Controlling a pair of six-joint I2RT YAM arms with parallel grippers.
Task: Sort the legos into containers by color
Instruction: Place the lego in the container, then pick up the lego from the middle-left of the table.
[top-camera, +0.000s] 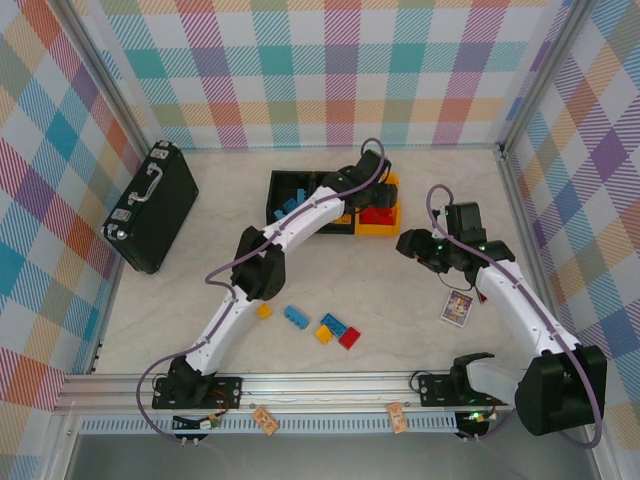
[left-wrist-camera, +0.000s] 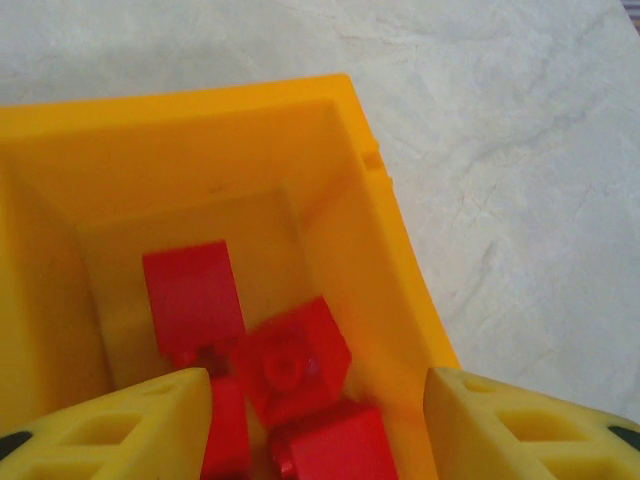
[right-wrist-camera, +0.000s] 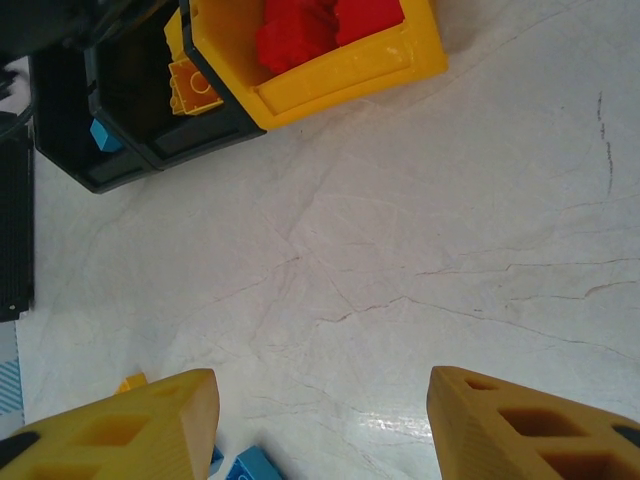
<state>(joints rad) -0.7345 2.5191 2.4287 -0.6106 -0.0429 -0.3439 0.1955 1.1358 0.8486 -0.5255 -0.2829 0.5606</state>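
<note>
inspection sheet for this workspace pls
surface: pale marbled tabletop, no spills seen
job's things: red bricks in yellow-orange bin; yellow brick and blue brick in black bins; loose bricks mid-table, unsorted
clutter: black briefcase at left; printed card at right
grippers: left gripper open over yellow-orange bin; right gripper open above bare table
cables: purple cables, no snag seen
surroundings: plaid walls, metal frame

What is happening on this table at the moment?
Two robot arms are sorting lego bricks by colour. The left gripper hangs open over the yellow bin, which holds red bricks. The right gripper is open and empty above the table. A few loose bricks lie there; the black bins hold blue and yellow ones.
</note>
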